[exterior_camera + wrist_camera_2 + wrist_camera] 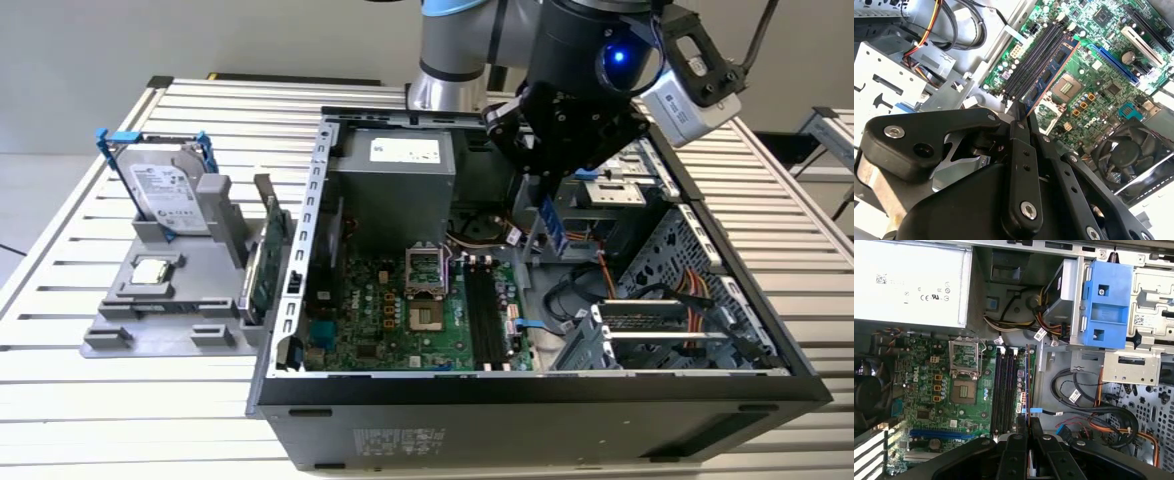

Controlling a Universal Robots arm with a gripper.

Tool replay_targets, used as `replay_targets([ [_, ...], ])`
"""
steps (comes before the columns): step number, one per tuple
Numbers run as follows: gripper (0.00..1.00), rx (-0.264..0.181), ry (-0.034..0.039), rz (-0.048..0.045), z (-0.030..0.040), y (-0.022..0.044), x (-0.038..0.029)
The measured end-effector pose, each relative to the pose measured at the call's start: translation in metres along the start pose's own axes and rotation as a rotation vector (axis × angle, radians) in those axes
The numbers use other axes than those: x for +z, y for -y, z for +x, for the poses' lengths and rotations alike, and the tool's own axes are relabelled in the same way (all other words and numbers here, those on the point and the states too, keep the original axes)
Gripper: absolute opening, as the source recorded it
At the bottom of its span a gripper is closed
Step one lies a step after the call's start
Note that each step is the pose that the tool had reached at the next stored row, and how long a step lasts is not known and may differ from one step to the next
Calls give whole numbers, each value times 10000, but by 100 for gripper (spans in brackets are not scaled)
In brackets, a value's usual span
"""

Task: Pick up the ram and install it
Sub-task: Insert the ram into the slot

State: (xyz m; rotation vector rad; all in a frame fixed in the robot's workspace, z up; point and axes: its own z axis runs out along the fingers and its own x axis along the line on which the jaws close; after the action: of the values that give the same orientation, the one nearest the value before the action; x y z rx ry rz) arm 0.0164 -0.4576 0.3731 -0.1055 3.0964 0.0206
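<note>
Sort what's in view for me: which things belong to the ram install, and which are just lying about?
In the job: ram stick, clamped in the claw; black memory slots; motherboard.

Lying about: hard drive, processor chip and green circuit stick, all on the grey stand beside the case.

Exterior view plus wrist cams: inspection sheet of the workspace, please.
Surface: slatted metal table, open computer case on it.
Job's things: ram held in the air along the black memory slots, not seated.
Clutter: grey holder with hard drive, processor chip, a green stick.
End effector: shut on the ram.
Cables: black and orange leads in the case, beside the motherboard.
Surroundings: another slatted bench at the exterior view's right.
</note>
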Motion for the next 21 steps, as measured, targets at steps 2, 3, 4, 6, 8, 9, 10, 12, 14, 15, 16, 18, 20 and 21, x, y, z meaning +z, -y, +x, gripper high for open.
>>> replay_targets([
  [2, 0, 0, 0, 0, 0, 0, 1],
  [3, 0, 0, 0, 0, 0, 0, 3],
  [4, 0, 0, 1, -3, 0, 0, 7],
  [6, 0, 0, 0, -1, 1, 0, 15],
  [8, 0, 0, 0, -1, 1, 0, 28],
  [9, 0, 1, -1, -1, 1, 0, 35],
  [10, 0, 9, -3, -2, 2, 0, 42],
  [12, 0, 87, -8, 2, 3, 1, 55],
  [14, 0, 237, -11, 9, 4, 1, 71],
  [15, 0, 318, -11, 13, 4, 1, 78],
  [16, 0, 416, -10, 17, 4, 1, 86],
  [18, 0, 613, -9, 25, 4, 1, 103],
  [20, 0, 812, -7, 33, 4, 1, 119],
  [21, 0, 904, -6, 38, 5, 1, 126],
])
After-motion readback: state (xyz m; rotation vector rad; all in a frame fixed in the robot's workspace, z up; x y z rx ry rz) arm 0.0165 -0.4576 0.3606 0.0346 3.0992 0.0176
